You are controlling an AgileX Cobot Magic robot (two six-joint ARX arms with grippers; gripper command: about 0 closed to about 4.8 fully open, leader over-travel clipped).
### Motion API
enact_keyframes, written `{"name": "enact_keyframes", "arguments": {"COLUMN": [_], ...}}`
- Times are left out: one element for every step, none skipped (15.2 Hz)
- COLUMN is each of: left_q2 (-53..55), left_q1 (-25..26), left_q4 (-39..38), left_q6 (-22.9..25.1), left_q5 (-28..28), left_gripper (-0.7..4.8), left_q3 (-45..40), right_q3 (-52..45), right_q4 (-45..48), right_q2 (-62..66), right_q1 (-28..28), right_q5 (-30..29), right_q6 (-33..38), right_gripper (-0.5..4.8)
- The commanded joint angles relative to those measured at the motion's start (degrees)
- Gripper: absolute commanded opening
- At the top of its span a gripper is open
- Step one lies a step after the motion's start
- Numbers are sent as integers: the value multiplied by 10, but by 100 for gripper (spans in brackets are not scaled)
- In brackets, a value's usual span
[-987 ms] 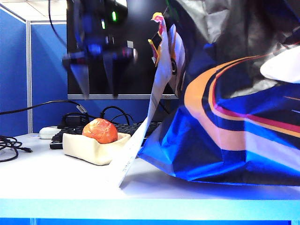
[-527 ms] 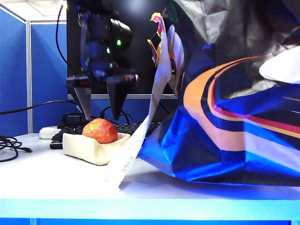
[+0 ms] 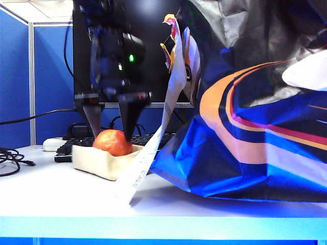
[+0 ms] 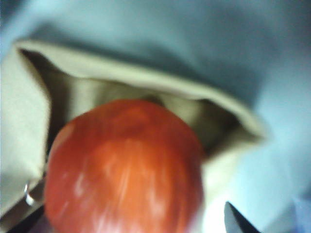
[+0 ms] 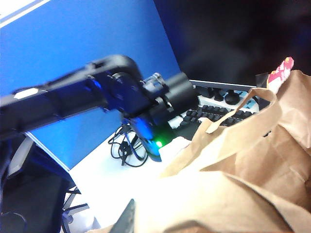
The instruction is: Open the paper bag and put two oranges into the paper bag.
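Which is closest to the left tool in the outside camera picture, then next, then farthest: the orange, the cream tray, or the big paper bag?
1. The orange, right between the open left tool tips.
2. The cream tray, just under the orange.
3. The paper bag, off to the right.

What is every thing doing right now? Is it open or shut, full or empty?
left gripper: open, fingers down on either side of the orange
orange: lying in the tray, not gripped yet
tray: on the table, holding the one orange
paper bag: on the table, mouth open in the right wrist view; inside hidden
right gripper: shut, by the bag's rim; whether it grips the rim cannot be seen
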Motion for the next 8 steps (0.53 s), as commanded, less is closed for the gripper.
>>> {"name": "enact_keyframes", "arguments": {"left_q2": [7, 11, 14, 15, 16, 17, 18, 18], "left_q1": [-1, -1, -1, -1, -1, -1, -1, -1], "left_q4": [-1, -1, -1, -1, -1, 1, 2, 2], "left_q6": [-2, -2, -2, -2, -2, -2, -1, 1], "left_q5": [6, 6, 6, 6, 6, 6, 3, 2], "left_gripper": [479, 479, 479, 444, 286, 167, 80, 13], "left_q3": [1, 1, 1, 1, 1, 1, 1, 1], "right_q3": [3, 3, 3, 3, 3, 3, 3, 3], "right_q4": [12, 12, 12, 12, 13, 13, 13, 16], "right_q2": [-2, -2, -2, -2, -2, -2, -2, -2], "right_q1": [0, 0, 0, 0, 0, 0, 0, 0], "right_q5": [-2, -2, -2, -2, -2, -2, -2, -2], "right_q6": [-3, -3, -3, -3, -3, -3, -3, -3], "right_gripper": [-1, -1, -1, -1, -1, -1, -1, -1]}}
